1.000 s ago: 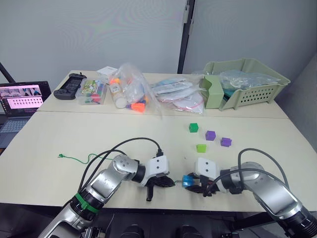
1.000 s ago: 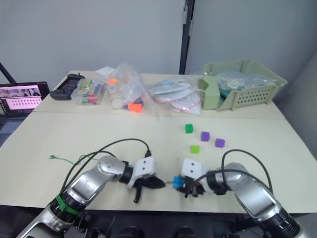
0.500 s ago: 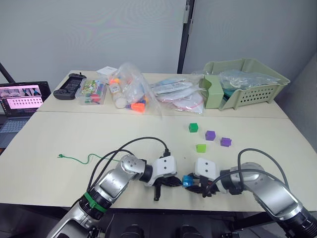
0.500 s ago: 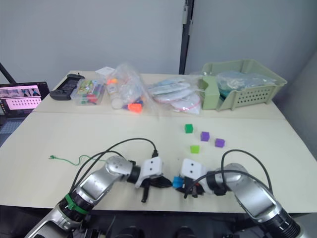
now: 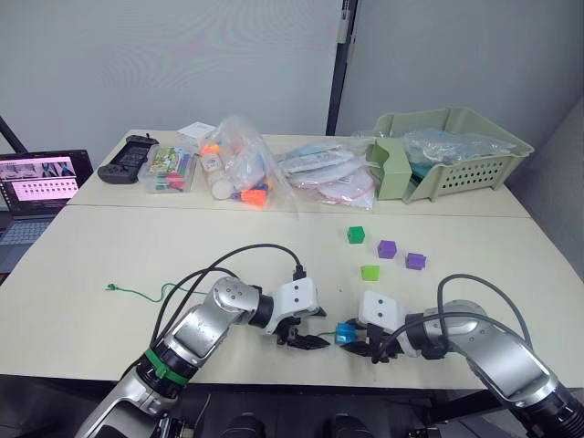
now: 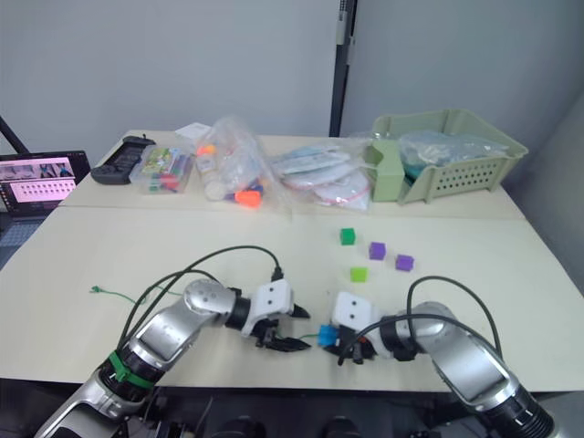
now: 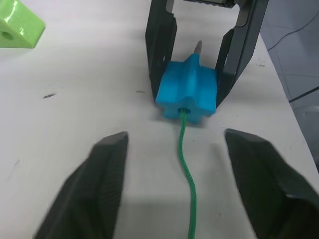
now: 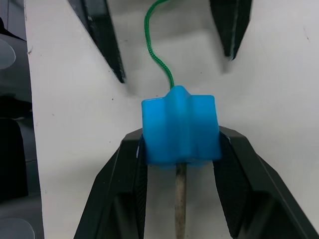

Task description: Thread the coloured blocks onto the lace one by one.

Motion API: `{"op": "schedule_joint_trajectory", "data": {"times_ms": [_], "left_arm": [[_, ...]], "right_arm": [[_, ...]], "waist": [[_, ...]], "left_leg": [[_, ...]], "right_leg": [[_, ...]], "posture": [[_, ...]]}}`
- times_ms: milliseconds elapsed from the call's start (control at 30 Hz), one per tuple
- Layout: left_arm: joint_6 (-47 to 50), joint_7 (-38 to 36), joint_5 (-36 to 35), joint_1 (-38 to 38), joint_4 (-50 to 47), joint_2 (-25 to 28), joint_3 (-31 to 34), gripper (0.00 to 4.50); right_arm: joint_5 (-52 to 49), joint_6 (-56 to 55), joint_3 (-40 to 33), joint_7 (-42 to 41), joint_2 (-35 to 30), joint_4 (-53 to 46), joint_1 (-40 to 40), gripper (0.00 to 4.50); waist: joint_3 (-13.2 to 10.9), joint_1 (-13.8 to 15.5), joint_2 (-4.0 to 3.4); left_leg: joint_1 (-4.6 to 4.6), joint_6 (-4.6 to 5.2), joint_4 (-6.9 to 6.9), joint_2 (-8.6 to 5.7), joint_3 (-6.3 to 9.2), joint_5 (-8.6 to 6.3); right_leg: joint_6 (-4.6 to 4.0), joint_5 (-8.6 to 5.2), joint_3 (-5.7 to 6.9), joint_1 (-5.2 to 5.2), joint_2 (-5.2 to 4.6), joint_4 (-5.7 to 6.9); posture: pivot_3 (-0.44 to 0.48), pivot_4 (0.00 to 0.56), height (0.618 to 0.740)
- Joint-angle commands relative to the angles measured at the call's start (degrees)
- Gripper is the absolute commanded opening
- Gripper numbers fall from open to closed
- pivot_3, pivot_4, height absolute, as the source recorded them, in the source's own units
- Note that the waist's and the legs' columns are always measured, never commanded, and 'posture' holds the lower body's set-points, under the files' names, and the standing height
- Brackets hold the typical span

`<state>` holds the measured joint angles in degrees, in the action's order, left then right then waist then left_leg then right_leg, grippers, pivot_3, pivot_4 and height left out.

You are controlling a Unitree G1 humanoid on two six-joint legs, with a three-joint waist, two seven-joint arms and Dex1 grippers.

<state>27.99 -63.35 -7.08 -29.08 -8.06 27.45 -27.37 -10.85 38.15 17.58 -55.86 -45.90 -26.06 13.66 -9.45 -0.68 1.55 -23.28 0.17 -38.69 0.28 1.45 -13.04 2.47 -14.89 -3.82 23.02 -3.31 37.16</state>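
Down at the near edge of the table [image 5: 109,246], the blue block [image 8: 180,130] is pinched between the two black fingers of the right gripper [image 8: 179,149], one finger pressed to each side. The lace [image 7: 187,164] is seen running into the hole on the block's face, and its stiff pale tip [image 8: 180,199] is pushed out the far side, lying between the right fingers. The green string is laid across the table surface from the block toward the left gripper [image 7: 177,164], whose fingers [image 7: 107,174] are spread wide, one on either side of the string, with nothing gripped between them. In the head views the left gripper is held just beside the block, fingertips pointing at it, and the two grippers face each other close together. The rest of the lace is trailed off to the robot's left, its knotted end [image 5: 110,288] resting well apart from the arms.

Farther back on the table, four loose blocks are spotted: a light green block [image 5: 370,272] nearest the grippers, a purple block [image 5: 387,248] and a second purple block [image 5: 416,261] beyond it, and a dark green block [image 5: 356,234] farthest off. Along the back edge a pale green basket [image 5: 474,169], several clear plastic bags [image 5: 242,169] and a black controller [image 5: 128,157] are noted, with a laptop [image 5: 36,187] off to the left.
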Motion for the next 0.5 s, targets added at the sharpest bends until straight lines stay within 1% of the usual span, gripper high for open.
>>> {"op": "schedule_joint_trajectory", "data": {"times_ms": [33, 100, 200, 233, 267, 400, 500], "left_arm": [[1.2, -0.4, -0.1, -3.1, -1.9, -0.9, -0.5, 4.48], [3.3, -0.2, 0.3, -5.4, -2.1, -1.8, -1.5, 4.48], [8.5, -1.5, -0.2, -8.1, -3.8, -1.7, -3.6, 4.48], [8.6, -1.3, -0.1, -8.7, -3.8, -1.9, -3.9, 4.48], [8.4, -1.1, 0.1, -9.0, -3.8, -2.2, -4.2, 4.48], [11.2, -2.3, 0.8, -12.2, -2.7, -3.6, -8.1, 4.48], [8.7, -1.7, 3.8, -13.6, 0.1, -4.3, -11.5, 4.48]], "right_arm": [[-2.0, 0.9, -2.6, -0.6, -1.0, -2.2, 0.3, 2.4], [-3.1, 1.0, -3.9, -1.6, -2.3, -3.4, 0.0, 3.06], [-4.4, 1.2, -5.8, -2.1, -3.8, -4.6, -0.4, 4.05], [-4.9, 1.4, -6.4, -2.2, -4.3, -4.9, -0.6, 4.38], [-5.2, 1.3, -6.7, -2.2, -4.5, -5.1, -0.8, 4.47], [-5.9, -0.8, -11.3, -4.1, -8.8, -4.3, -4.7, 4.47], [-5.2, -2.9, -11.4, -4.2, -9.5, -2.4, -6.1, 4.47]], "waist": [[0.0, 0.1, 0.0], [0.0, 0.4, 0.0], [0.0, 0.3, 0.0], [0.0, 0.1, 0.0], [0.0, 0.0, 0.0], [0.0, 0.1, 0.01], [0.0, 0.0, 0.01]], "left_leg": [[0.0, 0.0, 0.0, 0.0, 0.0, 0.0], [-0.08, 0.0, -0.03, -0.05, -0.01, 0.0], [-0.1, 0.0, -0.06, -0.08, -0.03, 0.0], [-0.1, 0.0, -0.04, -0.08, -0.02, 0.0], [-0.09, 0.01, -0.03, -0.08, -0.02, -0.01], [-0.14, 0.02, -0.03, -0.09, -0.02, -0.01], [-0.1, 0.02, -0.04, -0.11, -0.03, -0.01]], "right_leg": [[0.0, 0.0, 0.0, 0.0, 0.0, 0.0], [0.01, 0.0, 0.01, 0.03, -0.02, 0.0], [0.05, 0.01, 0.0, 0.03, -0.04, -0.02], [0.06, 0.0, 0.0, 0.03, -0.03, -0.02], [0.06, 0.0, 0.0, 0.02, -0.02, -0.02], [0.07, -0.01, 0.0, 0.06, -0.02, -0.02], [0.08, -0.01, 0.0, 0.0, -0.03, -0.03]], "posture": [[0.0, 0.15, 0.74], [0.0, 0.15, 0.74], [0.0, 0.15, 0.74], [0.0, 0.15, 0.74], [0.0, 0.15, 0.74], [0.0, 0.15, 0.74], [0.0, 0.15, 0.74]]}}
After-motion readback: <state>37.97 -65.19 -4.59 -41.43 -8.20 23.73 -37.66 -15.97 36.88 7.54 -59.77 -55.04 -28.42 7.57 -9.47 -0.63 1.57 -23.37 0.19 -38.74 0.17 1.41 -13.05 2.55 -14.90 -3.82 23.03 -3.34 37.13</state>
